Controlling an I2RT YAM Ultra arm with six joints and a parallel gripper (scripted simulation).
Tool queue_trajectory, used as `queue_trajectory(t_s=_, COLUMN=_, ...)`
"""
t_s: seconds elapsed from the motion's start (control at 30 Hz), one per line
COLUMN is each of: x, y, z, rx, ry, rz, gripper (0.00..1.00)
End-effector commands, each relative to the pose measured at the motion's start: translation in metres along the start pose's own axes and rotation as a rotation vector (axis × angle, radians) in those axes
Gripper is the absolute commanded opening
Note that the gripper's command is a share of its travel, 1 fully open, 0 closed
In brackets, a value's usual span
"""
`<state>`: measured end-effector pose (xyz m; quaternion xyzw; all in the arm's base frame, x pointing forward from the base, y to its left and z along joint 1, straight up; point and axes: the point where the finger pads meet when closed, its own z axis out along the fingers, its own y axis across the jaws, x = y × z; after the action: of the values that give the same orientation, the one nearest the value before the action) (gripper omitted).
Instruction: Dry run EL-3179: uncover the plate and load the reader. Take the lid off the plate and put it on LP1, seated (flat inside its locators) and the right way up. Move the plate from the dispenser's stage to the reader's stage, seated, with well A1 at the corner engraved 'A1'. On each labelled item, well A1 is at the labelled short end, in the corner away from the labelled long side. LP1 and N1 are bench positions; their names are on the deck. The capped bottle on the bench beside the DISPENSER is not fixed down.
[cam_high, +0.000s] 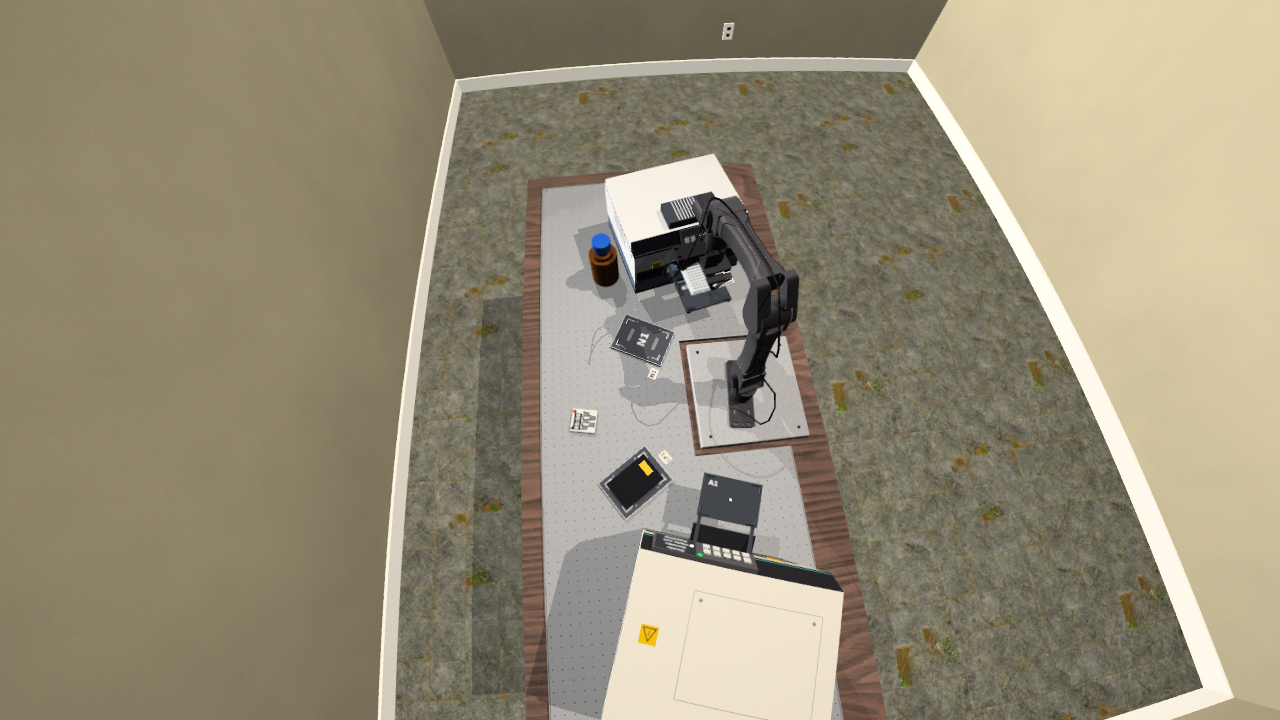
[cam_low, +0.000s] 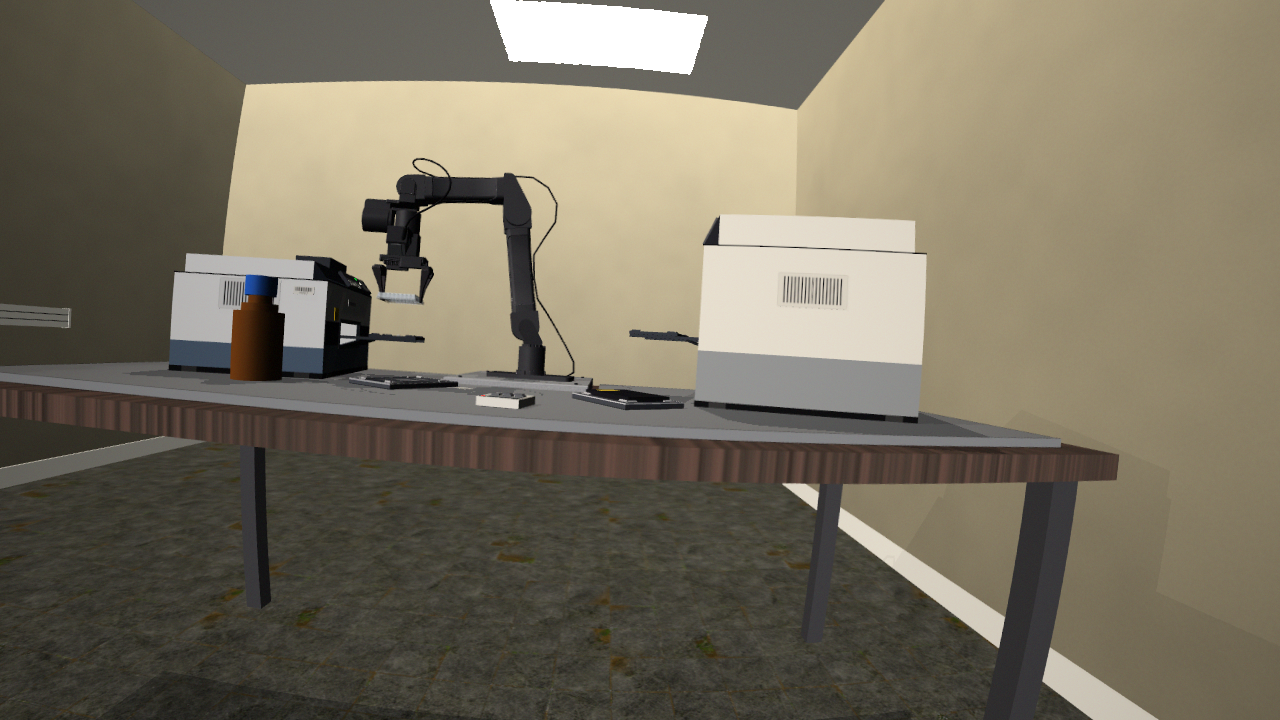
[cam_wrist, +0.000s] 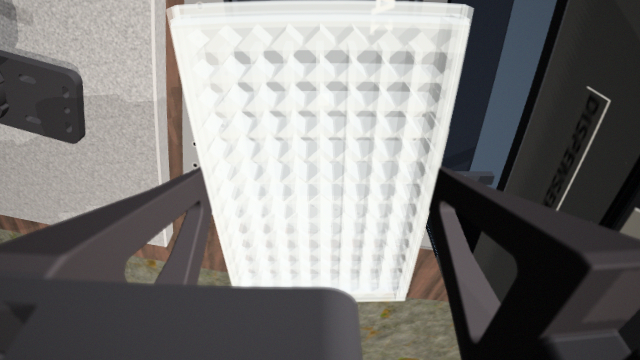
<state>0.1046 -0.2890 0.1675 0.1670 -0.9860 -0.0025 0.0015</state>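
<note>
My gripper (cam_high: 698, 282) (cam_low: 402, 291) (cam_wrist: 320, 179) is shut on the white well plate (cam_high: 694, 279) (cam_low: 400, 297) (cam_wrist: 320, 125), gripping its two long sides. It holds the plate level in the air, a little above the dispenser's dark stage (cam_low: 395, 337), in front of the dispenser (cam_high: 662, 192) (cam_low: 268, 313) (cam_wrist: 575, 150). The plate fills the wrist view, wells facing up. The reader (cam_high: 733, 626) (cam_low: 810, 313) stands at the other end of the bench. Its stage (cam_high: 729, 501) (cam_low: 662, 335) sticks out, engraved 'A1' at one corner. A dark flat piece with a yellow label (cam_high: 635, 481) (cam_low: 626, 396) lies in the LP1 nest.
A brown bottle with a blue cap (cam_high: 602, 261) (cam_low: 256, 335) stands left of the dispenser. The N1 nest (cam_high: 635, 335) (cam_low: 402, 385) lies below and left of the gripper. A small white card (cam_high: 583, 420) (cam_low: 505, 400) lies mid-bench. The arm's base plate (cam_high: 787, 394) is on the right.
</note>
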Motion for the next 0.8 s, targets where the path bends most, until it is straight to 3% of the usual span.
queue_trajectory(t_s=0.0, x=-0.006, y=0.000, z=-0.005, rx=0.020, ry=-0.001, rz=-0.029, gripper=0.86)
queue_trajectory(t_s=0.27, x=-0.022, y=0.000, z=-0.010, rx=0.045, ry=-0.005, rz=-0.098, gripper=0.86)
queue_trajectory(t_s=0.77, x=-0.057, y=0.004, z=-0.013, rx=0.038, ry=-0.006, rz=-0.226, gripper=0.86)
